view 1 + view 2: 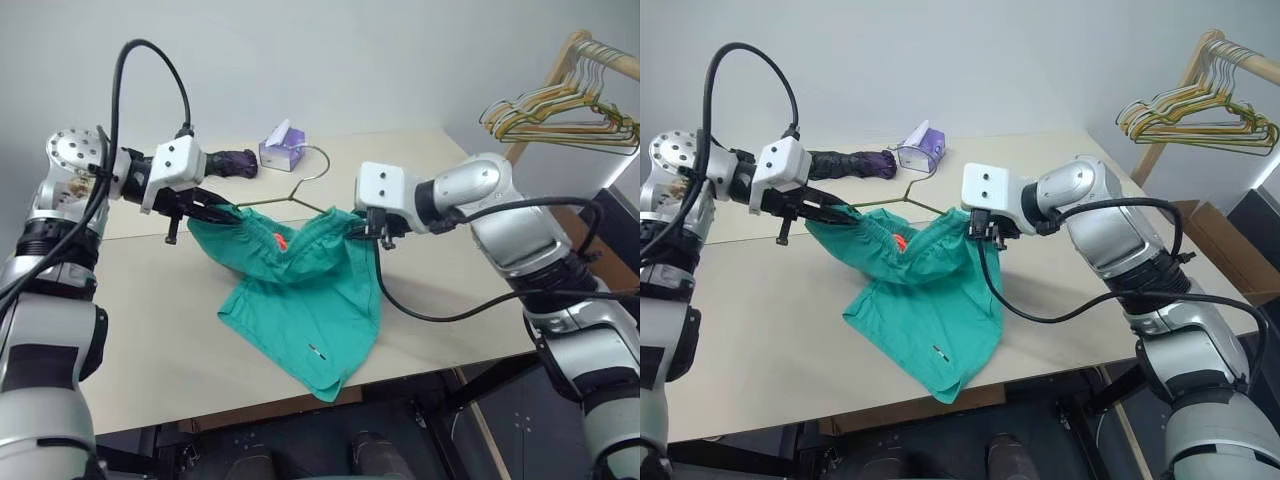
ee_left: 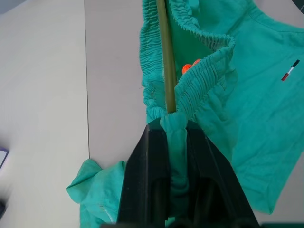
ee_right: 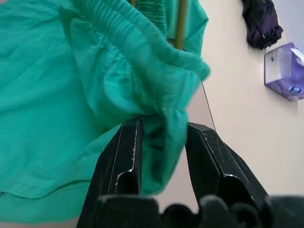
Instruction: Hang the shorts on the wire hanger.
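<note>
The teal-green shorts (image 1: 300,300) hang above the table, their waistband stretched between my two grippers and the legs drooping to the tabletop (image 1: 150,330). The wire hanger (image 1: 262,201) runs inside the waistband; its hook rises behind the shorts. My left gripper (image 1: 222,213) is shut on one end of the waistband together with the hanger wire (image 2: 166,61), as seen in the left wrist view. At the other end of the waistband my right gripper (image 3: 164,124) has its fingers apart, a fold of the gathered cloth lying loosely between them.
A purple tissue box (image 1: 282,148) and a dark purple bundle (image 1: 235,162) sit at the back of the table. A wooden rack with bunched yellow and green hangers (image 1: 565,115) stands at the far right. A cardboard box (image 1: 1215,235) lies beyond the table's right edge.
</note>
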Tool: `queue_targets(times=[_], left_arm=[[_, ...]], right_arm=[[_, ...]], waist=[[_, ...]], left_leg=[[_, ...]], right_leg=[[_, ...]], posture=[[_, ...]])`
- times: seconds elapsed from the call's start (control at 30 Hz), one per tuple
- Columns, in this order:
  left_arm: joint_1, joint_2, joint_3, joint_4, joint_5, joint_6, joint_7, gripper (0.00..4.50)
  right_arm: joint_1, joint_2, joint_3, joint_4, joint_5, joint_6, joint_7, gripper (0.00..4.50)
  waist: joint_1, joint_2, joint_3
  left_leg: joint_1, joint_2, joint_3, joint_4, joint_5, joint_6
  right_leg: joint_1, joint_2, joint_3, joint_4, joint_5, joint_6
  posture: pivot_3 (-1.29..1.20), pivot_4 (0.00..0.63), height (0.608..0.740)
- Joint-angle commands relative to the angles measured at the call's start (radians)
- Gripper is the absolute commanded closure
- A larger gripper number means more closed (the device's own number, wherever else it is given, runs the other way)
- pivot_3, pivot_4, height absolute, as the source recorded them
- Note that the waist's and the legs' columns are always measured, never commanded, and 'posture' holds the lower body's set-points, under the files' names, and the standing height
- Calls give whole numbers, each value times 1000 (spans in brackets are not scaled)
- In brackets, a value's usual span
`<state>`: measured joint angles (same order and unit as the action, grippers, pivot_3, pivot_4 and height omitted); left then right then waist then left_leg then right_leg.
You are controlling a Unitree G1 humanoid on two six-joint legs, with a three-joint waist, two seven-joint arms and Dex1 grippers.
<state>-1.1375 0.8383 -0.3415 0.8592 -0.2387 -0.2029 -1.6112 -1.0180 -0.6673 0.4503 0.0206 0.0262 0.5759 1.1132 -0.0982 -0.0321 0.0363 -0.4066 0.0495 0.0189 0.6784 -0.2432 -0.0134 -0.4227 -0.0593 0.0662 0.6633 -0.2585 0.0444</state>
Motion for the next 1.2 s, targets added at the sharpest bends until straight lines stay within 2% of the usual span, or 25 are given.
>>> queue_targets(times=[0.03,0.13,0.27,0.47,0.73,0.87,1.1,1.2], left_arm=[[-13,19,18,-29,-12,-13,-3,4392],[-13,20,21,-29,-17,-11,-3,4392],[-15,18,26,-22,-14,-15,-3,4392],[-16,20,24,-24,-18,-17,-3,4392],[-14,28,18,-42,-46,-6,-3,4392],[-15,29,15,-38,-49,-9,-3,4392],[-23,25,18,-28,-73,4,-3,4392],[-27,22,17,-21,-72,3,-3,4392]], right_arm=[[-62,13,-83,10,48,52,24,2839],[-61,5,-92,17,60,36,55,2265],[-62,13,-111,42,86,34,99,927],[-68,21,-107,66,127,64,159,927],[-99,97,-95,192,122,105,136,927],[-94,118,-88,244,103,80,130,1862],[-66,114,-91,245,89,54,124,4353],[-57,110,-97,236,90,49,123,4464]], waist=[[-1,0,0],[0,0,0],[1,0,0],[0,0,0],[0,0,0],[0,0,0],[-1,0,0],[-2,0,0]], left_leg=[[0,0,0,0,0,0],[0,0,0,0,0,0],[0,0,0,0,0,0],[0,0,0,0,0,0],[0,0,0,0,0,0],[0,0,0,0,0,0],[0,0,0,0,0,0],[0,0,0,0,0,0]], right_leg=[[0,0,0,0,0,0],[0,0,0,0,0,0],[0,0,0,0,0,0],[0,0,0,0,0,0],[0,0,0,1,0,0],[0,0,0,1,0,0],[0,0,0,1,0,0],[0,0,0,1,0,0]], posture=[[-42,0,740],[-41,0,740],[-39,0,740],[-37,0,740],[-36,0,740],[-37,0,740],[-44,0,740],[-48,0,740]])
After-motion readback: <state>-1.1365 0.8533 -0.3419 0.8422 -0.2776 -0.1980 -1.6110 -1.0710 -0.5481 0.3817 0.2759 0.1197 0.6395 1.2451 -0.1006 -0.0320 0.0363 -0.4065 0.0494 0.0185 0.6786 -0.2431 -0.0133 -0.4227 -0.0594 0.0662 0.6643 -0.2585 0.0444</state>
